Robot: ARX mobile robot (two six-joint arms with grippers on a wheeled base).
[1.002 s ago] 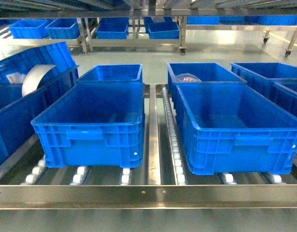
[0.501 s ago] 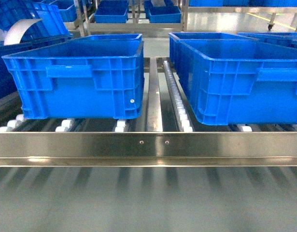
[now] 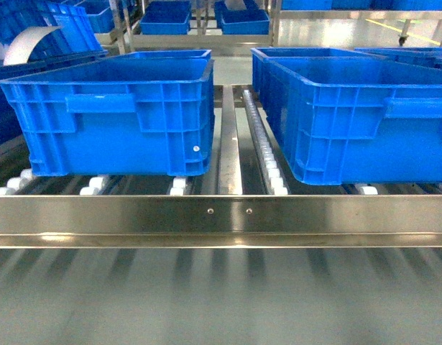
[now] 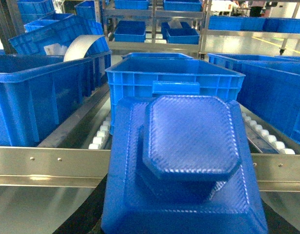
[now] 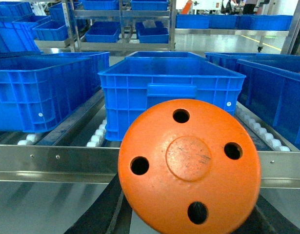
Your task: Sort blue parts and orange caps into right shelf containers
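Observation:
In the left wrist view a blue part (image 4: 186, 151), a textured square tray shape with a raised octagonal centre, fills the lower middle, and my left gripper is shut on it. Its dark fingers (image 4: 84, 217) barely show at the edges. The right wrist view shows a round orange cap (image 5: 189, 163) with several holes, with my right gripper shut on it and its dark fingers (image 5: 98, 209) beneath. Two right shelf containers stand ahead on the rollers, a left crate (image 3: 113, 118) and a right crate (image 3: 364, 122). Neither gripper appears in the head view.
A steel front rail (image 3: 221, 215) runs across below the crates, with white rollers (image 3: 274, 180) and a steel divider (image 3: 228, 144) between them. More blue crates (image 4: 37, 97) stand to the left and behind. Further racks with blue bins (image 3: 167, 18) line the back.
The head view has dropped from looking down into the crates to nearly level with their side walls, closer to the front rail. Over the last half second it barely shifted.

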